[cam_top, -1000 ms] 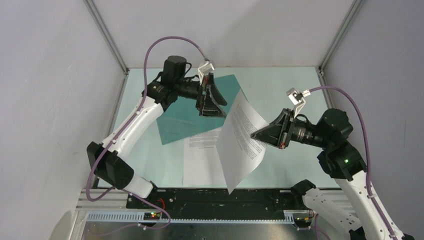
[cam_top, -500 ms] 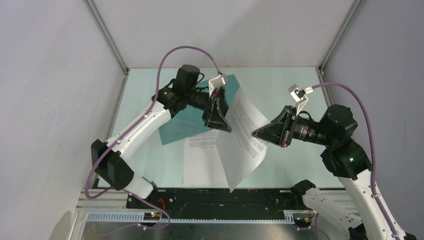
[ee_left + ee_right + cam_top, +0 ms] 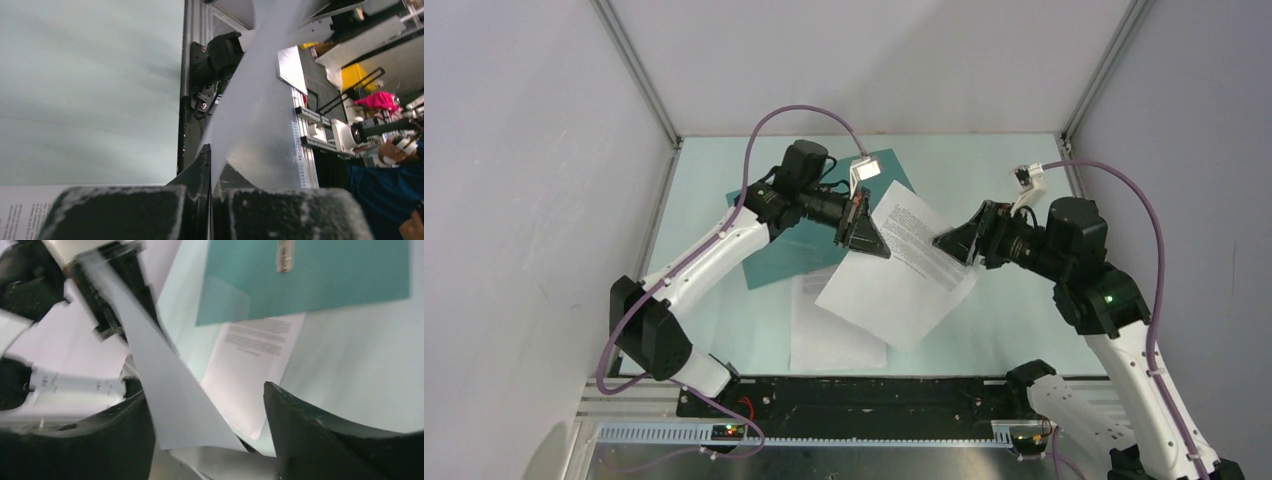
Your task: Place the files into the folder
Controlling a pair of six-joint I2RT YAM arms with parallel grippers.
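Pale green table [image 3: 984,170] between white walls is the work surface. Over it the left arm reaches forward and bends inward above the teal folder [image 3: 779,250], with the wrist turned so that the left gripper [image 3: 869,240] points to the right. Its fingers are pressed together on the left edge of one printed sheet [image 3: 904,285], which hangs sloping in the air above the table.

On the other side the right arm is raised and bent toward the left. The right gripper [image 3: 946,243] is at the opposite edge of this sheet with its jaws wide apart. The paper passes between them close to one finger; whether it touches, I cannot tell.

The teal folder lies flat at the far left, its metal clip [image 3: 284,255] visible. The second sheet [image 3: 819,335] lies flat at the folder's near edge, partly under the lifted one.
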